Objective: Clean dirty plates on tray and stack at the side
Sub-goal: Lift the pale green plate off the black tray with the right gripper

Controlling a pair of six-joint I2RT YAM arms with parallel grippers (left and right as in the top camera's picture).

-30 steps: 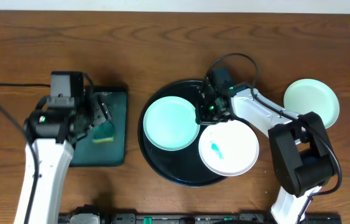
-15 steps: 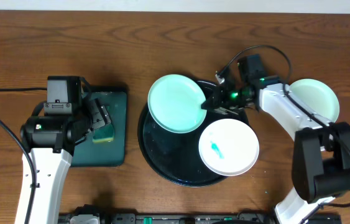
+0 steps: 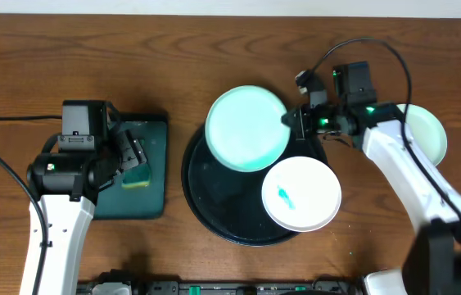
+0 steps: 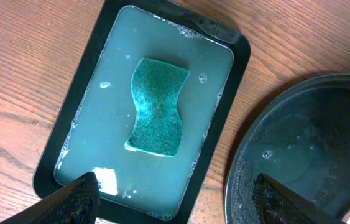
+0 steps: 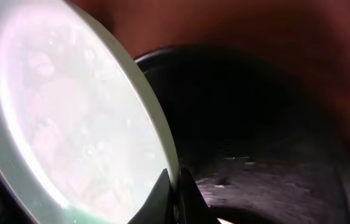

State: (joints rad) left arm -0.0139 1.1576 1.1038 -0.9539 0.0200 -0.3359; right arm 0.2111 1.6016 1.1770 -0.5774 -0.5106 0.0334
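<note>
From overhead, we see the right gripper (image 3: 293, 121) clamped on the right edge of a mint plate (image 3: 246, 129). This plate sits at upper centre of the frame, overlapping the top rim of the tray (image 3: 210, 209). A white plate (image 3: 301, 194) with a teal smear (image 3: 283, 197) lies on the tray's lower right, its edge past the rim. A second mint plate (image 3: 428, 135) rests on the table (image 3: 214, 49) at far right. At left, the left gripper (image 3: 134, 157) hovers over the green tray (image 3: 155, 205) and its sponge (image 3: 137, 179).

Left wrist view — the fingers (image 4: 69, 200) stand wide apart at the bottom corners, holding nothing. The sponge lies in cloudy water mid-frame, with the tray at right.

Right wrist view — the jaws pinch the mint plate's rim at bottom centre. The plate tilts and fills the left of the frame, wet and speckled, with the tray dark behind it.
</note>
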